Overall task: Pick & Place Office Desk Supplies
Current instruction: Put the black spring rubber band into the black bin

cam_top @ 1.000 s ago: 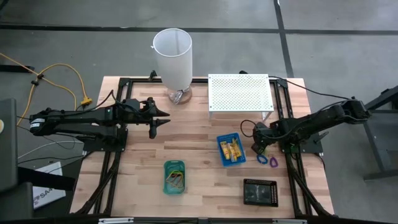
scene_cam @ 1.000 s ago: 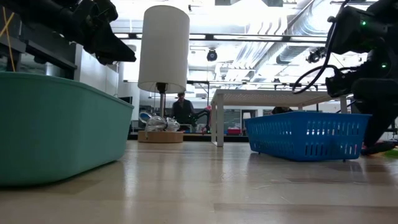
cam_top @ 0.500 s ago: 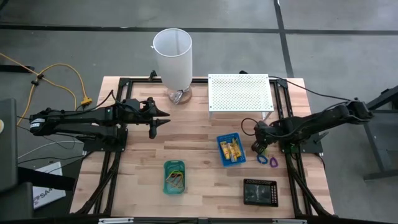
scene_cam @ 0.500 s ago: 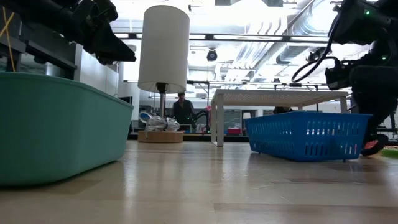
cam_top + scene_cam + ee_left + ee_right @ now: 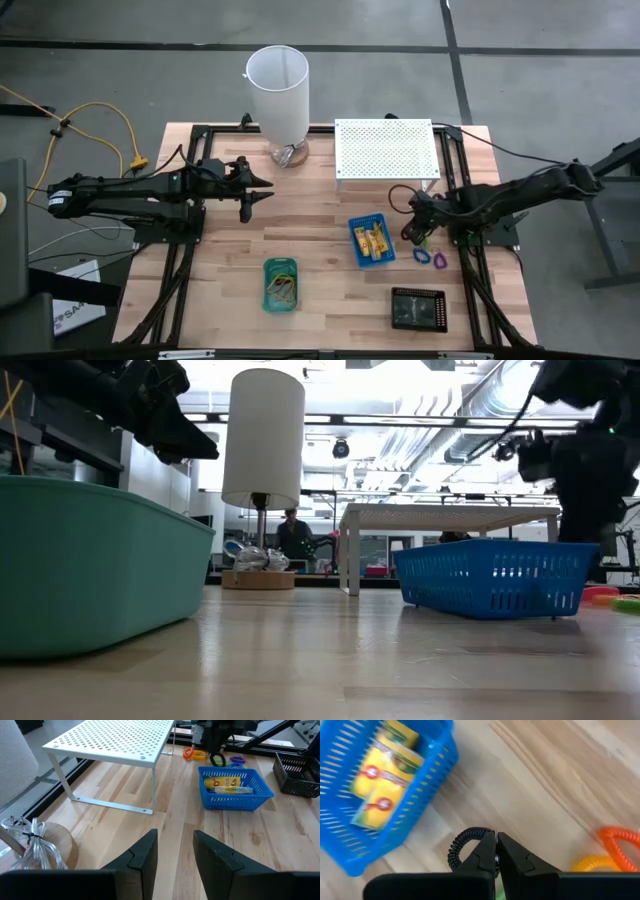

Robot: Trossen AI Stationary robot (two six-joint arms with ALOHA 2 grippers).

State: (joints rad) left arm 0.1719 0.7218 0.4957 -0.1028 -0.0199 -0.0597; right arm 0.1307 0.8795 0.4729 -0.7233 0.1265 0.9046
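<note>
My right gripper (image 5: 414, 231) hangs over the table just right of the blue tray (image 5: 371, 241) and is shut on a black coiled loop (image 5: 462, 846), which also shows under it as the loop (image 5: 217, 760). The blue tray holds yellow packets (image 5: 380, 790). Orange (image 5: 620, 837) and yellow (image 5: 590, 865) loops lie flat on the wood below, and blue (image 5: 422, 255) and purple (image 5: 438, 260) loops lie nearby. My left gripper (image 5: 258, 195) is open, raised over the table's left half and touching nothing. My right gripper pinches the black coiled loop at one spot of its coil (image 5: 482, 834) between the tips of both fingers, which come from above and point down. The rest of the loop sticks out to one side of the fingertips, lifted clear of the wood.
A green tray (image 5: 281, 283) with rubber bands sits near the front middle and a black tray (image 5: 418, 308) at front right. A white perforated shelf (image 5: 385, 150) and a tall white cylinder (image 5: 278, 95) stand at the far edge. Bare wood lies between the arms.
My right gripper has risen from the table beside the blue tray and drawn slightly toward the far edge, lifting the black loop clear. The loops on the wood stayed where they were.
</note>
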